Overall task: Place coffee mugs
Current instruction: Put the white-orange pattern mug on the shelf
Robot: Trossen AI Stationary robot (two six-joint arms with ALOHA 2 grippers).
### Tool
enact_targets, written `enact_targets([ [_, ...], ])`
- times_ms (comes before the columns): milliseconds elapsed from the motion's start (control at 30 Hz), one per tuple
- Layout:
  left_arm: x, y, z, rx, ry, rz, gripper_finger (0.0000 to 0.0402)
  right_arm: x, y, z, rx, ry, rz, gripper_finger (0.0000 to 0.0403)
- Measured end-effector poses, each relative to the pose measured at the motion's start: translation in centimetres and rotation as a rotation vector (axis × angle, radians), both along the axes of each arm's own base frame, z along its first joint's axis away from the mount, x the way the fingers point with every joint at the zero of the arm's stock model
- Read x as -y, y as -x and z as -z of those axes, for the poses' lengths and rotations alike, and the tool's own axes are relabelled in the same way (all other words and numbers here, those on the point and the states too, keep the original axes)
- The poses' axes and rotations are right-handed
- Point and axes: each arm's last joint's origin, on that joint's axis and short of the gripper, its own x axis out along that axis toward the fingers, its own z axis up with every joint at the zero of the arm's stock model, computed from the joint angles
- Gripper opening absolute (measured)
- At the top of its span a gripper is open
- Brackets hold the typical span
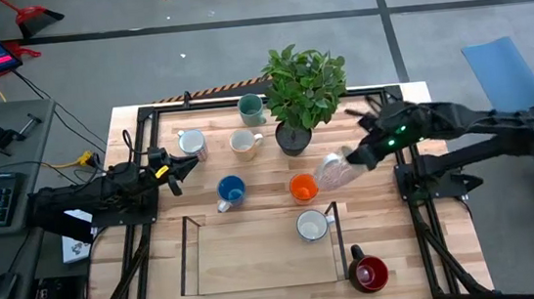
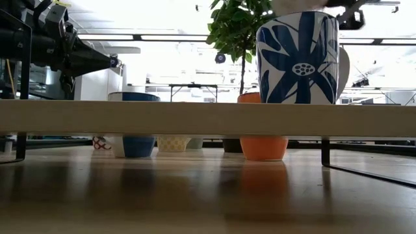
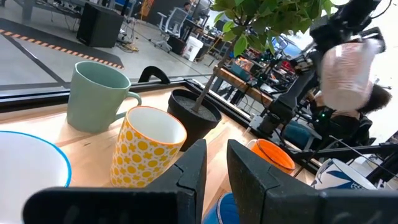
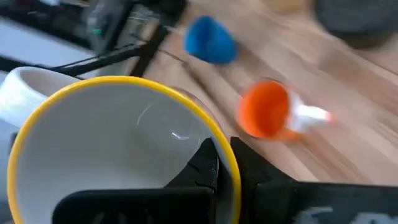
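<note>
A white mug with a yellow rim [image 4: 118, 149] is held in the air by the right gripper [image 4: 222, 163], its fingers pinched on the rim; in the high view it is blurred, above the table [image 1: 258, 258] beside the orange mug [image 1: 302, 188]. The left gripper [image 3: 214, 177] is seen empty, fingers slightly parted, near the yellow-dotted mug [image 3: 146, 146]. The blue-flowered mug [image 2: 298, 58] stands on the wooden shelf in the low view.
</note>
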Motion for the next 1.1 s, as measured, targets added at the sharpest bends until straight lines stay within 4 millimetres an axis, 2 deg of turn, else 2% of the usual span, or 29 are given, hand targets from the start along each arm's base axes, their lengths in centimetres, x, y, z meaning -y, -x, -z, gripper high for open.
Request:
enact_targets([
  [233,0.0,0.0,0.0,0.0,0.0,0.0,0.0053,-2.0,-5.2,-1.1,0.274,0.054,-0.086,0.0],
  [500,0.0,0.0,0.0,0.0,0.0,0.0,0.0053,-3.8,-10.2,0.6,0.319,0.116,-0.115,0.0],
  [667,0.0,0.0,0.0,0.0,0.0,0.0,0.0053,-5.2,-13.9,-0.8,0.335,0.228,-0.194,0.0],
  [833,0.0,0.0,0.0,0.0,0.0,0.0,0.0053,-6.1,-17.1,-2.1,0.164,0.351,-0.295,0.0],
  [967,0.0,0.0,0.0,0.0,0.0,0.0,0.0053,-6.4,-19.4,-2.5,-0.02,0.433,-0.337,0.0],
  [1100,0.0,0.0,0.0,0.0,0.0,0.0,0.0053,-7.0,-21.7,-2.7,-0.106,0.495,-0.397,0.0],
])
